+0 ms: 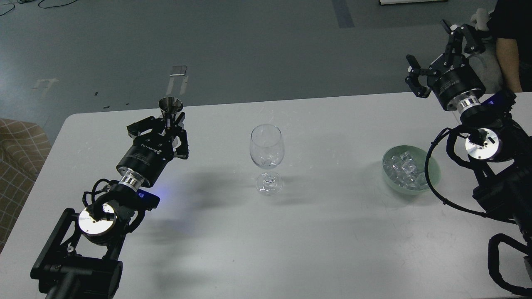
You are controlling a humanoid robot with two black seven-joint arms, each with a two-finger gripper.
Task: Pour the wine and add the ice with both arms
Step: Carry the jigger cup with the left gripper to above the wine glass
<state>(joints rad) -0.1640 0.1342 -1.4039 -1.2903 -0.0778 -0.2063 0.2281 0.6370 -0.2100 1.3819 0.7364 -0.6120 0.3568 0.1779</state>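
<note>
Left fingers [168,129] clamp a steel jigger [170,109]; right fingers [436,52] gape empty, the ice [404,168] bowl below them on the worktop [324,232].

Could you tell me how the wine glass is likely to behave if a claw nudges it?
The wine glass looks top-heavy: a wide bowl on a thin stem over a small foot, so it would probably tip. Its clear, thin walls suggest fragility, and the smooth surface seems slippery.

Single head view; looks forward and down from above near edge of table [332,249]; moderately near; left arm [104,199] enters lower left, right arm [490,158] from right; floor [249,45] fills top beyond far edge; no second view to overlap.
</note>
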